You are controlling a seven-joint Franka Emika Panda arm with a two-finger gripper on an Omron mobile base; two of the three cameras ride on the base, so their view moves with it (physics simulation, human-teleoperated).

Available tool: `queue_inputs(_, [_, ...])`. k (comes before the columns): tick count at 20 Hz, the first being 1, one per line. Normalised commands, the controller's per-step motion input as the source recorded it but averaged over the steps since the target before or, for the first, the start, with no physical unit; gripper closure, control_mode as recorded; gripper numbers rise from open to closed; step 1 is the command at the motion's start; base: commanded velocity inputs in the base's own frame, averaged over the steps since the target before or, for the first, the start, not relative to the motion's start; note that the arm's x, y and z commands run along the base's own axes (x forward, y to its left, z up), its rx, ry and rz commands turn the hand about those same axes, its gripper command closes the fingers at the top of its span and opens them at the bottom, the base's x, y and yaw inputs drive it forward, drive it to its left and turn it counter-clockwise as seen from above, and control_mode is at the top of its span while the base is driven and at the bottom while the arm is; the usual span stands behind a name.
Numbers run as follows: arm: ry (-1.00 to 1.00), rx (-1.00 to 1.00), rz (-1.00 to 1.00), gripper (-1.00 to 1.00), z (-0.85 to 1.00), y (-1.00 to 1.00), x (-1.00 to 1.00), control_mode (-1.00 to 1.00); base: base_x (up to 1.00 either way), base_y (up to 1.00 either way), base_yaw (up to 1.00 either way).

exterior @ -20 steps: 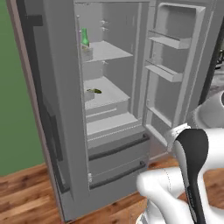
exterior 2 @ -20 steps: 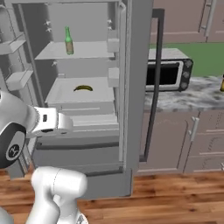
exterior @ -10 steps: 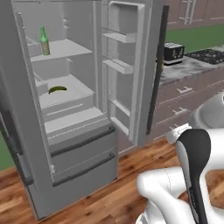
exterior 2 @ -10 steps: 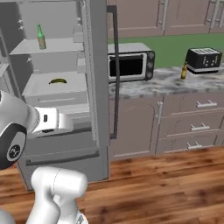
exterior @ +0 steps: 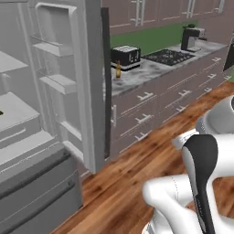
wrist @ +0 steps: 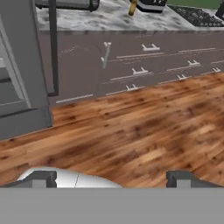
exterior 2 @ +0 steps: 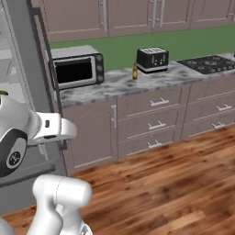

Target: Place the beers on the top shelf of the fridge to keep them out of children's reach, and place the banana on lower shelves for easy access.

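**Heading for the second beer on the counter**

My gripper [wrist: 111, 177] is spread wide and carries nothing; in the hand view its two dark tips stand far apart over bare wooden floor [wrist: 144, 131], with planks and part of my own white arm between them.

The thing I want now is the amber beer [exterior 2: 135, 71]. It stands upright on the marble counter [exterior 2: 114, 82], just left of the black toaster [exterior 2: 153, 59] and well right of the microwave [exterior 2: 75, 69]. From the left base view the same bottle [exterior: 118, 69] sits near the counter's left end, close to the open fridge [exterior: 55, 91] door. In the hand view it shows at the far top edge [wrist: 132, 7], tilted by the camera's roll.

The fridge is at the far left of both base views, doors open, pale lower shelves [exterior: 16, 114] in sight. The top shelf is cut off by the frame, so I cannot say from here what stands on it. A sliver of dark yellow-green on the left edge of the right base view may be the banana [exterior 2: 2, 92]; too little shows to be sure.

I judge the step in hand to be the fetch of the brown bottle. Next I need the base brought closer to the counter, then the arm brought to the bottle, jaws either side of the glass below the neck, clear of the toaster beside it.
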Motion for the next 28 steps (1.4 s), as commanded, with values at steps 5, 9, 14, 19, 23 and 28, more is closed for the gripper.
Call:
queue_inputs(5, [0.0, 0.0, 0.0, -1.0, 0.0, 0.0, 0.0, 1.0, 0.59, -0.59, -0.25])
queue_inputs(9, [0.0, 0.0, 0.0, -1.0, 0.0, 0.0, 0.0, 1.0, 0.86, -0.32, -0.1])
queue_inputs(14, [0.0, 0.0, 0.0, -1.0, 0.0, 0.0, 0.0, 1.0, 1.0, -0.13, 0.07])
queue_inputs(19, [0.0, 0.0, 0.0, -1.0, 0.0, 0.0, 0.0, 1.0, 1.0, -0.24, 0.22])
queue_inputs(23, [0.0, 0.0, 0.0, -1.0, 0.0, 0.0, 0.0, 1.0, 1.0, -0.36, 0.3])
queue_inputs(28, [0.0, 0.0, 0.0, -1.0, 0.0, 0.0, 0.0, 1.0, 1.0, -0.39, 0.35])
